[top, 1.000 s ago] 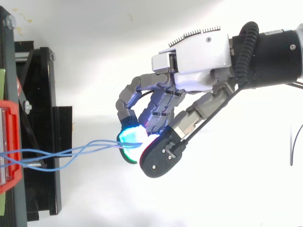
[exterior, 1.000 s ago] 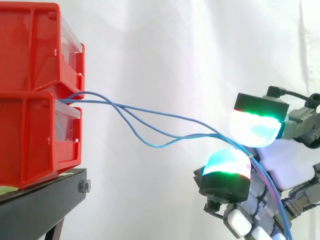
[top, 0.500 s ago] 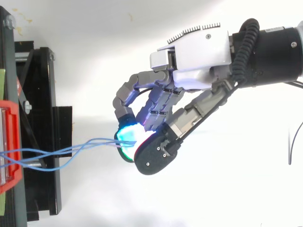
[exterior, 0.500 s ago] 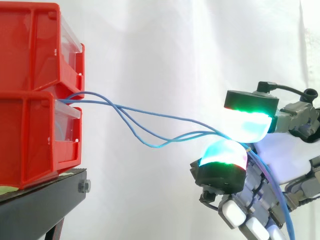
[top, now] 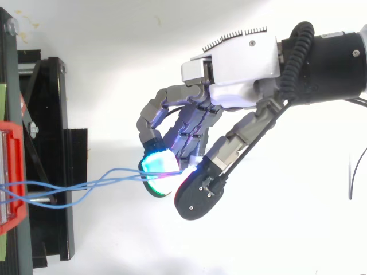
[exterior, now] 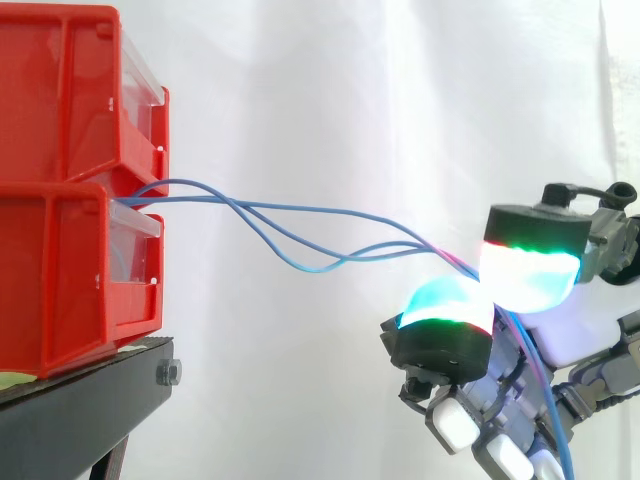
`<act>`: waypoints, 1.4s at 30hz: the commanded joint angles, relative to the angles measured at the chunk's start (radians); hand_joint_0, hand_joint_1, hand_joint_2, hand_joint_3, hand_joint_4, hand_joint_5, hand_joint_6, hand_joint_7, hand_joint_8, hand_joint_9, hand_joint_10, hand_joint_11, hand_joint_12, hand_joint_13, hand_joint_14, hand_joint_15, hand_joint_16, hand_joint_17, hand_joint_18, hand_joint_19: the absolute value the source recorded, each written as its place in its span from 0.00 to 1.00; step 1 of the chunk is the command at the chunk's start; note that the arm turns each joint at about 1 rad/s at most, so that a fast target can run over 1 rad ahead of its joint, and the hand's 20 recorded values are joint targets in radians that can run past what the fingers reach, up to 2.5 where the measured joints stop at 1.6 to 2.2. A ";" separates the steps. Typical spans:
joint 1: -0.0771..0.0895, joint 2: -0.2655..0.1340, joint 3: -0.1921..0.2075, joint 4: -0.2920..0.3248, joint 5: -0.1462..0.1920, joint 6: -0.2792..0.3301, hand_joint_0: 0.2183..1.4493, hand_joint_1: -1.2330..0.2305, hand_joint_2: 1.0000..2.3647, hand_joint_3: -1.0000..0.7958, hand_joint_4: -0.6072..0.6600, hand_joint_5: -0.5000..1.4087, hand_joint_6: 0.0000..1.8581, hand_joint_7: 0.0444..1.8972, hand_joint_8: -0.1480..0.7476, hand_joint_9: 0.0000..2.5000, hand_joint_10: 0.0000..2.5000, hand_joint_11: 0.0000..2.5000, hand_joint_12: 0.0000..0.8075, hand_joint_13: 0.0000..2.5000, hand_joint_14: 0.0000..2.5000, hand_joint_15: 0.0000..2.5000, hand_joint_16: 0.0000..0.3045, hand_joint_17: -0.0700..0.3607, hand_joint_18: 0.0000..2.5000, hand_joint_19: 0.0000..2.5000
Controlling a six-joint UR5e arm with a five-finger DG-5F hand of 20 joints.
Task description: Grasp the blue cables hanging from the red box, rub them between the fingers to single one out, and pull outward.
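Several thin blue cables [exterior: 300, 215] [top: 97, 182] run from the slot between the two stacked red boxes [exterior: 60, 190] rightward and slightly down to my hand [top: 229, 97]. The hand, at the right of the side view, pinches them between two glowing cyan-green fingertips [exterior: 445, 315], one above and one below the strands. Past the pinch the cables drop down across the hand toward the bottom edge. In the top view the curled fingers and the thumb close on the cable ends well to the right of the boxes.
The red boxes sit on a black stand [exterior: 90, 400] [top: 49, 149] at the left. A white curtain hangs behind. Open space lies between the stand and the hand.
The upper fingertip slid to the right and down while the lower one stayed, rolling the cables between them. The loose strands between box and hand shifted slightly.
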 commanded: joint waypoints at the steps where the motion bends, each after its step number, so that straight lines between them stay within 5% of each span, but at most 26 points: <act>1: 0.000 0.001 0.000 0.000 0.000 0.000 0.24 0.26 0.00 0.28 0.52 0.18 0.47 0.55 0.41 0.32 0.00 0.13 0.44 0.31 0.01 0.22 0.16 0.41 0.29 0.22; 8: 0.000 -0.001 0.000 0.000 0.000 -0.002 0.15 0.36 0.00 0.28 0.53 0.19 0.46 0.55 0.46 0.34 0.00 0.13 0.51 0.33 0.01 0.21 0.19 0.47 0.31 0.23; 13: 0.000 0.001 0.000 0.000 0.000 -0.002 0.20 0.42 0.00 0.28 0.52 0.19 0.46 0.56 0.45 0.34 0.00 0.13 0.49 0.32 0.01 0.22 0.18 0.45 0.29 0.24; 18: 0.000 0.001 0.000 0.000 0.000 -0.002 0.27 0.37 0.01 0.42 0.52 0.19 0.46 0.58 0.46 0.34 0.00 0.13 0.50 0.32 0.01 0.22 0.18 0.45 0.29 0.24; 24: 0.000 0.001 0.000 0.000 0.000 -0.002 0.30 0.31 0.01 0.46 0.51 0.19 0.47 0.58 0.44 0.33 0.00 0.13 0.49 0.31 0.01 0.22 0.18 0.44 0.28 0.23; 42: 0.000 -0.001 0.000 0.000 0.000 -0.002 0.43 0.20 0.00 0.31 0.41 0.17 0.47 0.62 0.37 0.29 0.00 0.13 0.43 0.29 0.01 0.21 0.15 0.40 0.27 0.21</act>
